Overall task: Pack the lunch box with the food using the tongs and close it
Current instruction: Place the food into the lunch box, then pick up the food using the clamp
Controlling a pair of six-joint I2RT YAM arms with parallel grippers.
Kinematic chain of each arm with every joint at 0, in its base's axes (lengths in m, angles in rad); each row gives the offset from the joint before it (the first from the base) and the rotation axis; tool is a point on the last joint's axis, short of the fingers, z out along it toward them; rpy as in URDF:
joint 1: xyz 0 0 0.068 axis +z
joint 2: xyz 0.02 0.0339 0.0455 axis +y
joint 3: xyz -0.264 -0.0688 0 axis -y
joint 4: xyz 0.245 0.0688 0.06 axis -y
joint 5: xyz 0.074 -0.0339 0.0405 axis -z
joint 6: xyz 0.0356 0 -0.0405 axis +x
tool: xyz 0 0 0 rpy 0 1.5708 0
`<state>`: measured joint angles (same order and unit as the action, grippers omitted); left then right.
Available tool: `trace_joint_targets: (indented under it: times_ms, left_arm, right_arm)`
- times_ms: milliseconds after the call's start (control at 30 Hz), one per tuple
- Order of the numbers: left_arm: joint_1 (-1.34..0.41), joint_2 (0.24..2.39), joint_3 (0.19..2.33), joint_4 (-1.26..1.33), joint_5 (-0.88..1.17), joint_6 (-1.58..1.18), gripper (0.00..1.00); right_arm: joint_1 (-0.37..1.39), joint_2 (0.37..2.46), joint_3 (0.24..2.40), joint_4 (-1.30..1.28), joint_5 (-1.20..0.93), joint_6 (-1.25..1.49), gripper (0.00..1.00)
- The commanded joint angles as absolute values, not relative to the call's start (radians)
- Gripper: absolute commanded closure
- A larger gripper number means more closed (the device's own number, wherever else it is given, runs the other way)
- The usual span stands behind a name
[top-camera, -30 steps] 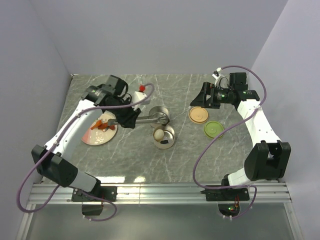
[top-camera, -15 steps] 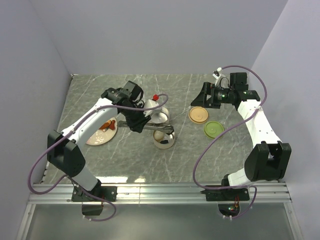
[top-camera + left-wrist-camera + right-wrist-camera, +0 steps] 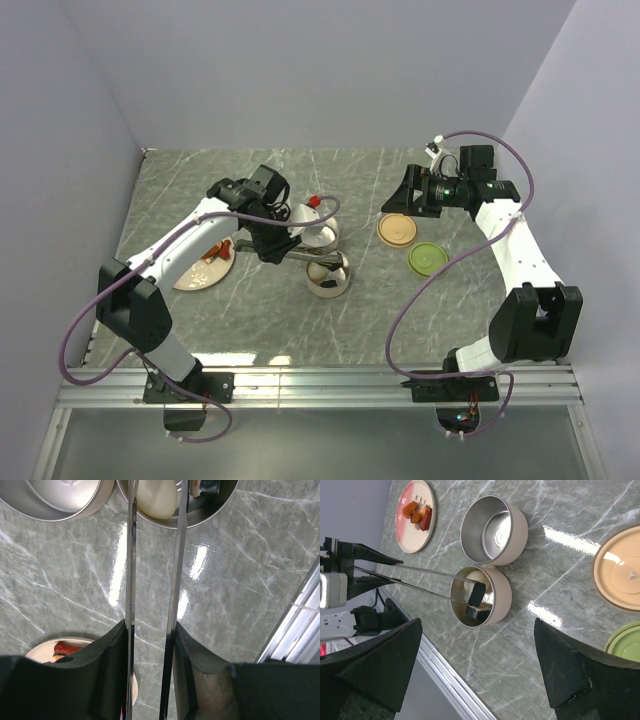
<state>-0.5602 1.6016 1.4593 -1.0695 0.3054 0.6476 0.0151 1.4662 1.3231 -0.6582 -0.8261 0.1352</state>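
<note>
The left pincer (image 3: pixel 266 242) is clenched on the tongs (image 3: pixel 131 580), its two fingers (image 3: pixel 111 652) pressing the slim arms from outside near their joined end. The arms run close together but apart across the grey marble desk (image 3: pixel 250 320) to the nearer tin (image 3: pixel 503 600). The tips are over this tin's opening, and a dark block shows there; whether that is food or part of the tongs cannot be told. Inside the tin lie a whitish ball (image 3: pixel 156 500) and a dark-and-white piece (image 3: pixel 478 613). The farther tin (image 3: pixel 518 535) stands just beside it, upright and open. The orange-red chunks (image 3: pixel 417 512) lie on the pink plate (image 3: pixel 406 536), left of the tins. The pale orange lid (image 3: pixel 397 231) and the green lid (image 3: pixel 428 259) lie flat on the desk, side by side to the right of the tins. The right pincer (image 3: pixel 398 203) hangs released, jaws wide, above the pale orange lid's far edge.
</note>
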Motion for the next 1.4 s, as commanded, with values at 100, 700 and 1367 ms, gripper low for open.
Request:
trace_joint_targets:
  times_ms: [100,700,1367]
  left_arm:
    - [-0.581,1.609,1.465,-1.032,0.307,0.681,0.62]
    - [-0.615,1.621,1.482,-1.054,0.259,0.672,0.43]
    - [-0.44,1.457,1.586,-1.078,0.337,0.448,0.42]
  right_arm:
    - [0.008,1.45,1.35,-0.66,-0.838,0.12,0.0]
    - [0.008,1.45,1.348,-0.663,-0.841,0.114,0.0]
    - [0.006,1.442,1.365,-0.704,-0.815,0.058,0.0]
